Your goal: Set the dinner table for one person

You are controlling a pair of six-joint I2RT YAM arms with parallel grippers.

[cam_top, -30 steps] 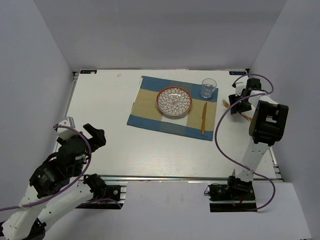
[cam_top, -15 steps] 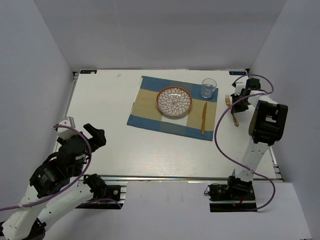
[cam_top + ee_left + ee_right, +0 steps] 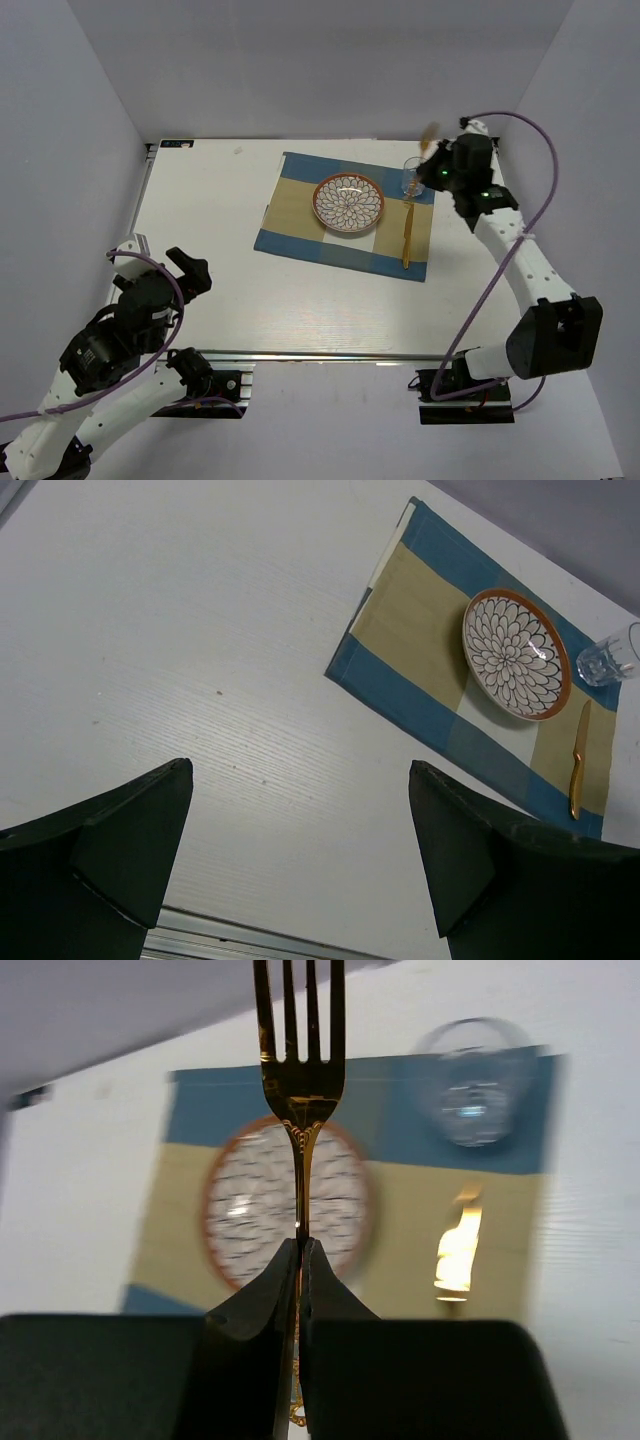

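Note:
On the white dinner table (image 3: pixel 220 260) lies a blue-and-tan placemat (image 3: pixel 300 215). A patterned plate (image 3: pixel 348 203), a clear glass (image 3: pixel 415 178) and a gold knife (image 3: pixel 407 235) rest on it. My right gripper (image 3: pixel 438 165) hangs in the air above the glass, shut on the handle of a gold fork (image 3: pixel 298 1060). The tines point away from the wrist, over the plate (image 3: pixel 250 1200) in the right wrist view. My left gripper (image 3: pixel 190 272) stands open and holds nothing above the bare near-left tabletop (image 3: pixel 180 630), far from the placemat (image 3: pixel 420 640).
A metal rail (image 3: pixel 350 355) runs along the table's near edge. Grey walls close in the left, back and right sides. A small blue label (image 3: pixel 175 144) marks the far left corner.
The right gripper has shut on the fork at the table's right side, lifted it and swung left and up over the glass. The left arm has not moved.

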